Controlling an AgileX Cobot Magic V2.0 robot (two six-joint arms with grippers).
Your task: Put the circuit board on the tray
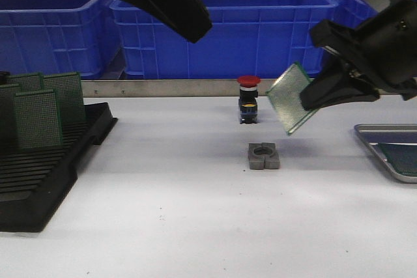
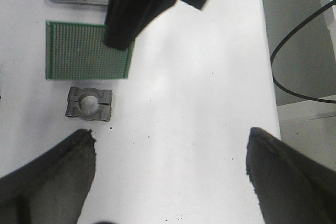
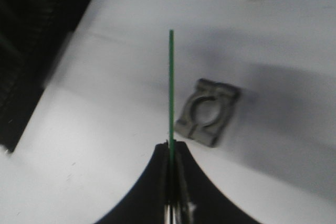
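Right gripper is clamped on the circuit board, pinching one edge only. The board juts out past the fingertips, tilted, in the air, well above the table. In the right wrist view it shows edge-on as a thin green line running straight out from between the closed fingers.

Left gripper is spread wide and empty, hanging high over the table, nowhere near the board.

The tray sits on the far side of the right gripper from the board's free edge, low on the table, only partly in frame. One green board already lies on its floor.

Risks as I see them:
- Edge pinch with a long overhang. A quick swing toward the tray could let the board pivot or slip between the pads.
- The tilted board has to come flat before release. If it goes down at an angle, the leading corner may catch the raised rim and the board ends up propped on it.
- It could land overlapping the board already in the tray instead of on bare floor.
- The grey metal clamp block lies on the table roughly under the board. A drop here would likely hit it.
- The red-capped push button stands just beyond the free edge, so a sweep that way might clip it.
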